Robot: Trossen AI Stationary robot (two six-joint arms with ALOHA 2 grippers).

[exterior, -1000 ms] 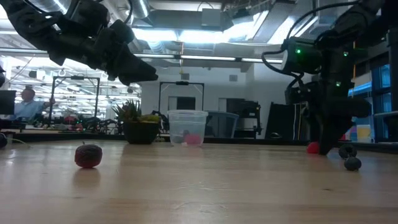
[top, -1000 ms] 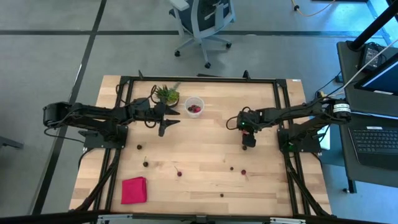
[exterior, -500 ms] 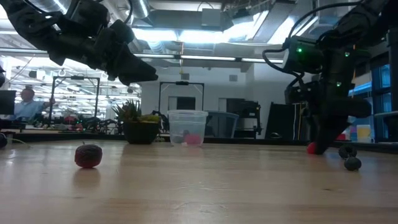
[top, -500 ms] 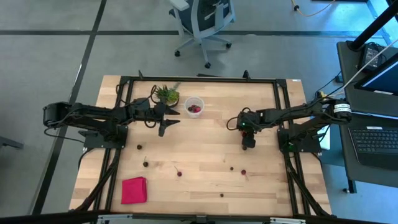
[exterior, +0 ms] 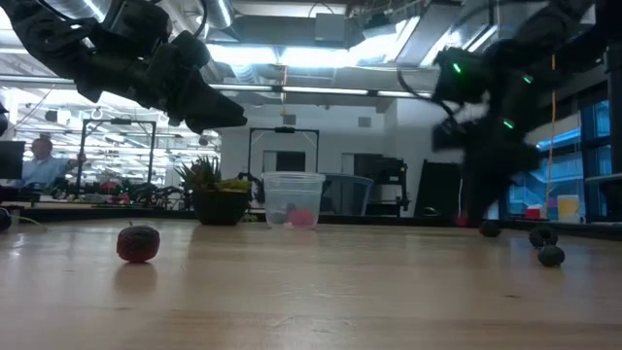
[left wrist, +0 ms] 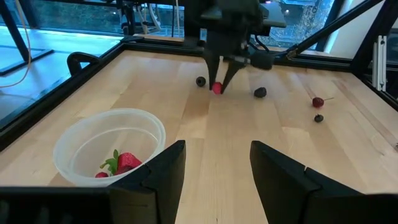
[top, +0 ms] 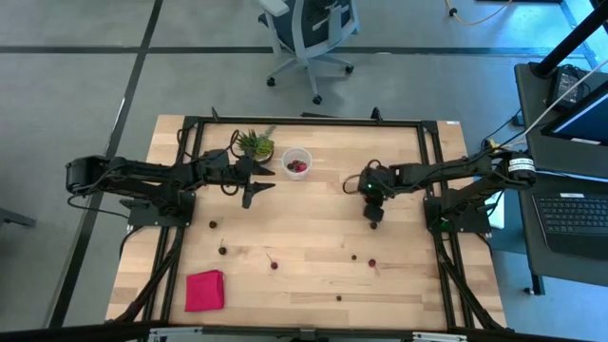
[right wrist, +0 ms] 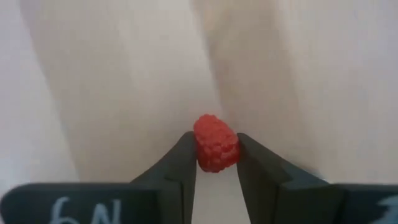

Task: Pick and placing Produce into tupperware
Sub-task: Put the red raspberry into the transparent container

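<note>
A: Where is the bumpy bright red raspberry [right wrist: 215, 142] compared with a second ago?

B: It was on the wood beside the right gripper [top: 373, 218]; the fingers have since pinched onto it, right of frame centre in the high view.

A: And the small round clear plastic tupperware cup [top: 296, 161]?

B: Upper middle, red fruit inside, beside the spiky green potted plant [top: 255, 144].

A: Room?

B: Bare wooden table [top: 323, 209] lies between them. The left gripper [top: 253, 187] hovers parted and empty near the cup.

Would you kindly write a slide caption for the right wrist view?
Right gripper pinching a red raspberry between its two dark fingers, above the pale wooden table.
</note>
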